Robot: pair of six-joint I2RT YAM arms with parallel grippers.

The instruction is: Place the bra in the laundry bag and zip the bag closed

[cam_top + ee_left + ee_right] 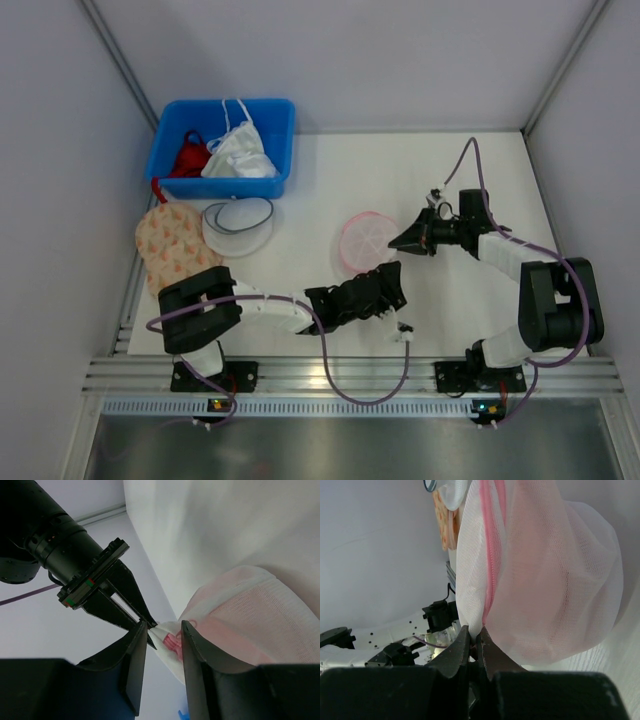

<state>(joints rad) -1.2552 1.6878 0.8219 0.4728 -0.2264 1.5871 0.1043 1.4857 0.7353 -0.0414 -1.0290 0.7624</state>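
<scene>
At the middle of the desk [460, 180] lies the laundry bag [366, 243]. The bra [560, 575] shows only as a pale pink mass through the mesh, so it looks to be already inside. The right end effector [475, 639] is clenched on the bag's rim, right at the end of the pink zip [491, 555]. The left end effector [164, 629] is released: its fingers [192, 650] stand apart on either side of the small pink zip pull [172, 641] without pinching it. The step in hand appears to be taking that pull. To do it well, the left should close squarely on the tab alone, not on loose mesh. It should then draw along the curve of the rim while the right acts as a firm anchor and holds the track taut. Slack mesh or bra fabric near the teeth could jam the slider. How much of the zip is already closed I cannot tell.
</scene>
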